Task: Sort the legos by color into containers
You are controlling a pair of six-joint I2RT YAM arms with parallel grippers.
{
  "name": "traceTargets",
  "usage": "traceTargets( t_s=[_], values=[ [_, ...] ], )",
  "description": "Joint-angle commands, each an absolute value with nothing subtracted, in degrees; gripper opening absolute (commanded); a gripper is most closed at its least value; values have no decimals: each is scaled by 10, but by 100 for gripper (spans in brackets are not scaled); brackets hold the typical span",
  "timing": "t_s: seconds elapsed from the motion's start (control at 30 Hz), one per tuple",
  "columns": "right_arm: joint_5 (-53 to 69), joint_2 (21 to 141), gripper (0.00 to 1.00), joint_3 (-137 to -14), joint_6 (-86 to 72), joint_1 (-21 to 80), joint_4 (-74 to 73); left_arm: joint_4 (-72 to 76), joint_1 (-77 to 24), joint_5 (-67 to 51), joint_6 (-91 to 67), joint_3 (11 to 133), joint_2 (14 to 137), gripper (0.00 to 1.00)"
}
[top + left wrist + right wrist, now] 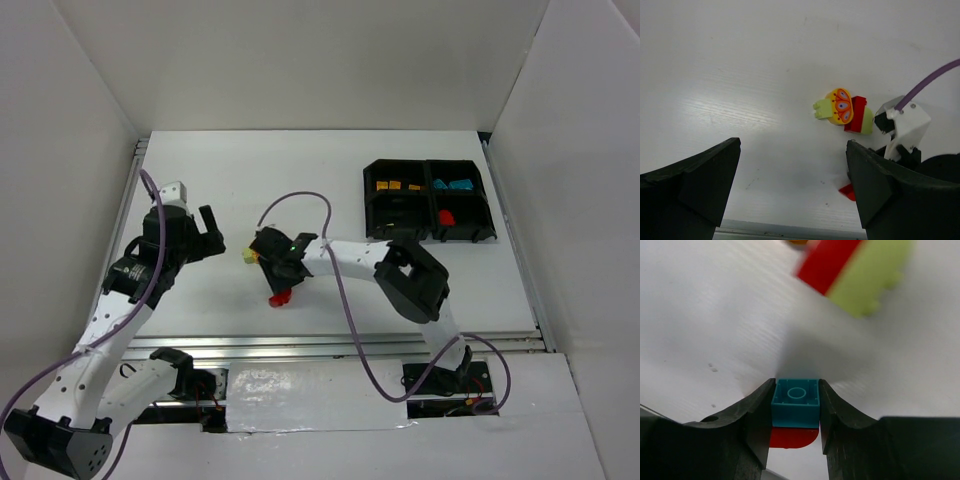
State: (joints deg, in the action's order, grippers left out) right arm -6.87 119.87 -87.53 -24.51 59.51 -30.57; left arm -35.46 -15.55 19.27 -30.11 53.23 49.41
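Nearest: red piece [792, 437] on bench [300, 170], contact with grasp unclear. Next: clamps teal brick [795, 401] squarely between right pincer [796, 390] tips, apparently for carrying. Just beyond: green-red-orange clump [842, 112], unsorted. Leftward: holds left pincer [792, 150] apart, grasping nothing, probably staying clear. Farthest right: tray [366, 200], teal bricks [458, 186] in far-right compartment, likely destination.
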Motion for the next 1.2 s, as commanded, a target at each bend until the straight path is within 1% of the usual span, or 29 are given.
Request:
traceTargets(
  t_s=[0.0, 0.03, 0.07, 0.17, 0.2, 0.27, 0.37, 0.4, 0.5, 0.53, 0.63, 0.8, 0.97, 1.17],
  values=[
    [-91, 1094, 0, -831, -323, 537, -268, -293, -156, 60, -252, 522, 496, 99],
    [-113, 1072, 0, -800, -344, 527, -259, -282, -156, 28, -244, 519, 496, 99],
    [-126, 1031, 0, -783, -391, 518, -246, -259, -156, -47, -236, 514, 495, 100],
    [-166, 971, 0, -723, -461, 493, -222, -207, -158, -160, -219, 500, 495, 99],
    [-179, 941, 0, -712, -475, 491, -223, -196, -159, -215, -223, 498, 496, 100],
    [-218, 907, 0, -711, -516, 491, -245, -168, -161, -245, -234, 495, 497, 100],
    [-230, 870, 0, -701, -557, 492, -252, -126, -163, -275, -278, 470, 496, 100],
    [-229, 861, 0, -691, -567, 492, -251, -81, -163, -291, -304, 462, 497, 100],
    [-231, 825, 0, -672, -603, 494, -243, -14, -177, -337, -344, 432, 499, 100],
    [-231, 817, 0, -668, -610, 493, -239, 29, -194, -340, -347, 424, 501, 100],
    [-243, 794, 0, -672, -616, 497, -246, 29, -236, -293, -334, 435, 519, 99],
    [-258, 788, 0, -688, -631, 510, -265, 53, -282, -261, -338, 441, 551, 98],
    [-259, 769, 0, -678, -635, 520, -253, 80, -302, -196, -359, 437, 571, 93],
    [-257, 760, 0, -684, -613, 541, -238, 96, -304, -173, -366, 442, 594, 90]
  ],
)
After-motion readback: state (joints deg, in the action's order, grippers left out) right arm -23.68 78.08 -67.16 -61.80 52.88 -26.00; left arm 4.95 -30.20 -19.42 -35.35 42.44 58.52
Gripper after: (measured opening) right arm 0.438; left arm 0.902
